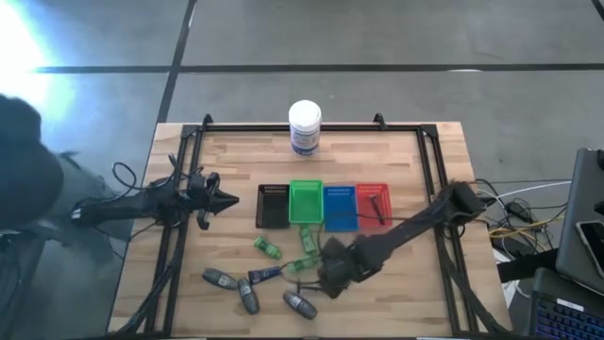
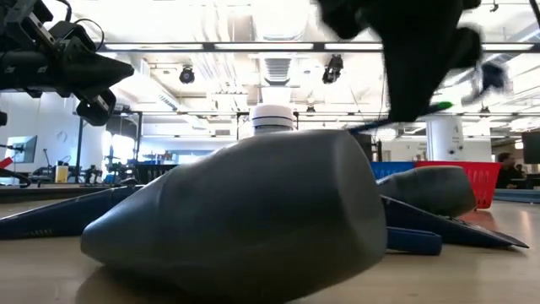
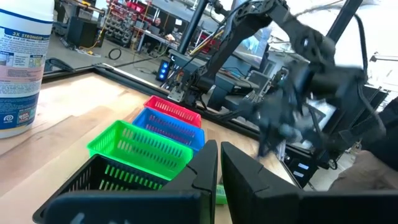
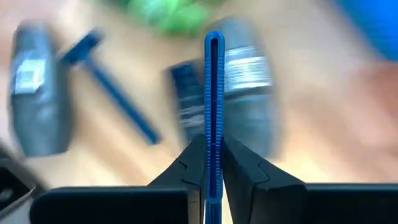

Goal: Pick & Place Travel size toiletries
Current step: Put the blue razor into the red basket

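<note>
The toiletries lie loose on the near part of the table: green packets (image 1: pixel 267 247), grey oval bottles (image 1: pixel 219 279) and a navy tube (image 1: pixel 264 274). One grey bottle (image 2: pixel 253 219) fills the low view. My right gripper (image 1: pixel 326 274) hangs over this scatter, shut on a thin blue razor (image 4: pixel 213 93) that shows edge-on. My left gripper (image 1: pixel 222 198) waits, shut, above the table's left side, pointing at the trays and touching nothing. My right gripper pinches the blue razor between its two fingers (image 4: pixel 186 168). The razor's flat handle (image 4: pixel 213 134) stands edge-on in the gap and juts forward past the fingertips. The fingers come from above, slanting down from the table's right. In the low view the gripper (image 2: pixel 418 76) is off the tabletop.
Four small trays stand in a row mid-table: black (image 1: pixel 274 205), green (image 1: pixel 305 203), blue (image 1: pixel 340 208), red (image 1: pixel 373 203). A white jar with a blue label (image 1: pixel 305 127) stands at the far edge. A dark frame rail (image 1: pixel 179 236) runs along the table's sides.
</note>
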{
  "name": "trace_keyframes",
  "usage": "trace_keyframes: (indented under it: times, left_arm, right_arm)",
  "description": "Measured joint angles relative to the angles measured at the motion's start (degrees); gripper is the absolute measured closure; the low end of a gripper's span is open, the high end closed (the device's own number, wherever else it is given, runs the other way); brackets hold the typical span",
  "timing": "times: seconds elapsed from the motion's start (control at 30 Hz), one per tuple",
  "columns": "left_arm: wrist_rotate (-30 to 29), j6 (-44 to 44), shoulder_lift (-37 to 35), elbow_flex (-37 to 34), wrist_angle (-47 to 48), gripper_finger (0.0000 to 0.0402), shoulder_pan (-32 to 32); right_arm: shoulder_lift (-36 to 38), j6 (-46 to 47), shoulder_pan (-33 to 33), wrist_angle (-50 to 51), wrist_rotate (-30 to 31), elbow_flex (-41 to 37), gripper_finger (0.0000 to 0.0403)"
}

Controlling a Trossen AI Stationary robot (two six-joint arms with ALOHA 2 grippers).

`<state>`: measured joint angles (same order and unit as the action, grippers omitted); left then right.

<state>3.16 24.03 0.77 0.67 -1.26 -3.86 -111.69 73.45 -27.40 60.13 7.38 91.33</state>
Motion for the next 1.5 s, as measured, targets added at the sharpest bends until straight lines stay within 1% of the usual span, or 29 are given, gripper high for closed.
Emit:
trace_keyframes:
  times: [0.07,0.13,0.2,0.27,0.43,0.53,0.63,0.73,0.93,1.13,1.37,1.5]
  left_arm:
    - [0.02,0.0,0.09,0.0,-0.07,0.0376,-0.02]
    - [0.01,-0.01,0.44,0.0,-0.02,0.0376,0.0]
    - [0.0,0.0,0.72,-0.02,-0.03,0.0376,-0.01]
    - [0.0,-0.01,0.92,-0.01,-0.02,0.0376,0.0]
    - [0.0,-0.02,1.18,-0.02,0.0,0.0376,-0.02]
    - [0.0,0.0,1.18,-0.02,0.0,0.0376,0.0]
    - [-0.01,0.0,1.18,0.0,-0.01,0.0376,-0.01]
    - [0.0,0.0,1.18,0.0,0.0,0.0376,-0.02]
    - [-0.01,0.0,1.18,0.0,0.0,0.0376,-0.01]
    - [0.0,0.0,1.21,0.0,0.0,0.0376,0.0]
    - [0.0,0.0,1.21,0.0,0.0,0.0376,-0.02]
    - [-0.01,0.0,1.21,0.0,0.0,0.0376,-0.02]
  right_arm:
    - [3.33,5.94,0.08,4.81,5.11,-0.19,0.0374]
    - [6.61,12.69,0.82,10.58,8.65,-1.4,0.0374]
    - [10.38,18.56,1.93,14.02,11.16,-3.89,0.0374]
    - [14.83,21.95,3.65,15.08,12.16,-8.0,0.0374]
    - [26.05,25.5,10.92,11.03,12.05,-21.82,0.0374]
    - [31.54,26.38,15.26,3.75,11.02,-29.63,0.0374]
    - [34.96,27.08,18.26,-2.57,10.74,-35.66,0.0374]
    - [36.02,27.13,20.22,-5.48,10.77,-38.94,0.0374]
    - [34.77,24.57,23.33,-6.15,10.8,-42.34,0.0371]
    - [32.41,19.59,26.78,-14.65,10.68,-46.8,0.0357]
    - [30.18,14.59,27.95,-15.59,10.68,-47.04,0.0363]
    - [30.18,14.36,27.96,-15.57,10.62,-47.1,0.0341]
